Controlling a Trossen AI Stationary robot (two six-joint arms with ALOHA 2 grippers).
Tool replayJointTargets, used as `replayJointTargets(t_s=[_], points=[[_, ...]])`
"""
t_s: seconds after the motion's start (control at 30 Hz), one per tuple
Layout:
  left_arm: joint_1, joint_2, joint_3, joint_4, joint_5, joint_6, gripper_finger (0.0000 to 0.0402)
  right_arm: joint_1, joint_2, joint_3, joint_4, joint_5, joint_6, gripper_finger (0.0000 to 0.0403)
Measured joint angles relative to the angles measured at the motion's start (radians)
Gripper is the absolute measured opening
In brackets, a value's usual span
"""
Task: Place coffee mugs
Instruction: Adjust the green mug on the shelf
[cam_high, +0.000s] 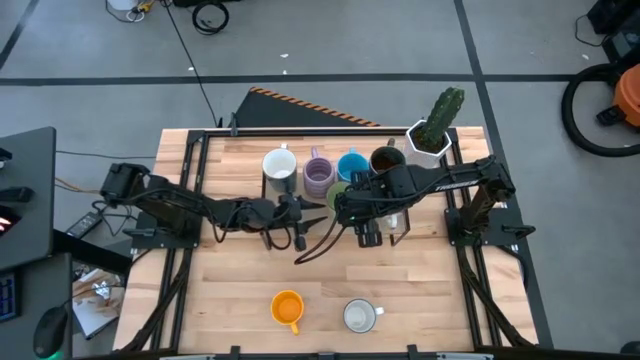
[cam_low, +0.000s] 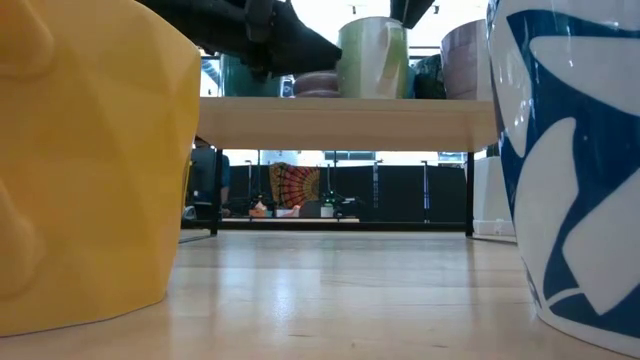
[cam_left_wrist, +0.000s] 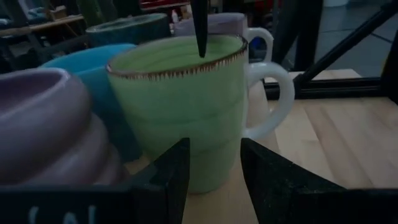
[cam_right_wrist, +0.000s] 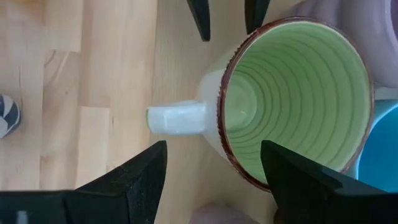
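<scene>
The green mug (cam_high: 340, 194) stands upright on the raised wooden shelf (cam_low: 350, 122), in front of a row of a white (cam_high: 280, 167), a ribbed lavender (cam_high: 318, 176), a blue (cam_high: 352, 165) and a dark brown mug (cam_high: 386, 159). My left gripper (cam_left_wrist: 214, 174) is open and level on the mug's left, its fingertips just short of the wall (cam_left_wrist: 186, 118). My right gripper (cam_right_wrist: 214, 177) is open above the mug (cam_right_wrist: 292, 99), pointing down, one finger over the inside and one outside on the handle side (cam_right_wrist: 177, 118). My right gripper has one finger (cam_left_wrist: 200, 28) reaching down inside the green mug's rim, the other finger outside. I cannot tell whether either finger touches the wall. The mug stands on the shelf.
An orange mug (cam_high: 287, 307) and a white blue-patterned mug (cam_high: 360, 316) stand near the table's near edge. A second lavender mug (cam_left_wrist: 217, 25) stands to the right of the green one. A white planter with a cactus (cam_high: 432, 130) is at the shelf's right end.
</scene>
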Motion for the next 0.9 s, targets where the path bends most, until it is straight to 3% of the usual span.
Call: replayJointTargets(t_s=[0.6,0.9], points=[[0.018,0.075,0.001,0.137,0.050,-0.001,0.0149,-0.006,0.000,0.000,-0.046,-0.067,0.081,0.0265],[0.018,0.075,0.001,0.149,0.052,-0.001,0.0149,-0.016,0.000,0.001,-0.041,-0.044,0.051,0.0265]])
